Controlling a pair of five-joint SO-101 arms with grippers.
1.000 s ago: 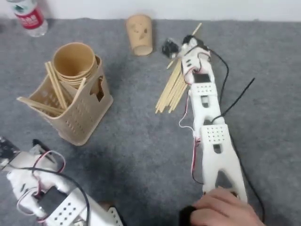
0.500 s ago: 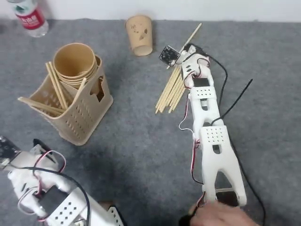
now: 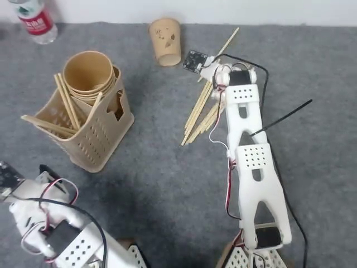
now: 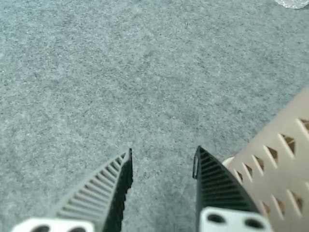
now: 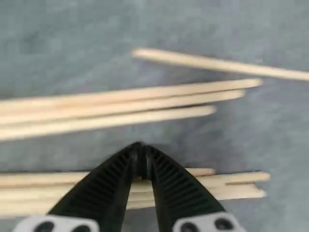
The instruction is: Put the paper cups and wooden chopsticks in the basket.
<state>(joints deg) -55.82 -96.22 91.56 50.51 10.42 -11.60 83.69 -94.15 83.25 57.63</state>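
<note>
A beige slotted basket (image 3: pixel 103 137) stands at the left with stacked paper cups (image 3: pixel 86 71) and several chopsticks (image 3: pixel 65 101) in it. One more paper cup (image 3: pixel 165 40) is at the back. Loose wooden chopsticks (image 3: pixel 198 110) lie fanned on the carpet beside the right arm (image 3: pixel 244 109). My right gripper (image 5: pixel 139 151) is shut just above those chopsticks (image 5: pixel 120 104), with nothing visible between its fingers. My left gripper (image 4: pixel 163 159) is open low over bare carpet, with the basket wall (image 4: pixel 277 157) close beside one finger. The left arm (image 3: pixel 53 226) is at the front left.
A plastic bottle (image 3: pixel 33 19) with a red label stands at the back left corner. Grey carpet covers the table, open between the basket and the chopstick pile. A black cable (image 3: pixel 281 120) trails off the right arm.
The right arm's wrist moved toward the front and lower over the chopsticks, and the pile shifted a little. A person's hand at the arm's base drew back out of view. The left arm kept still.
</note>
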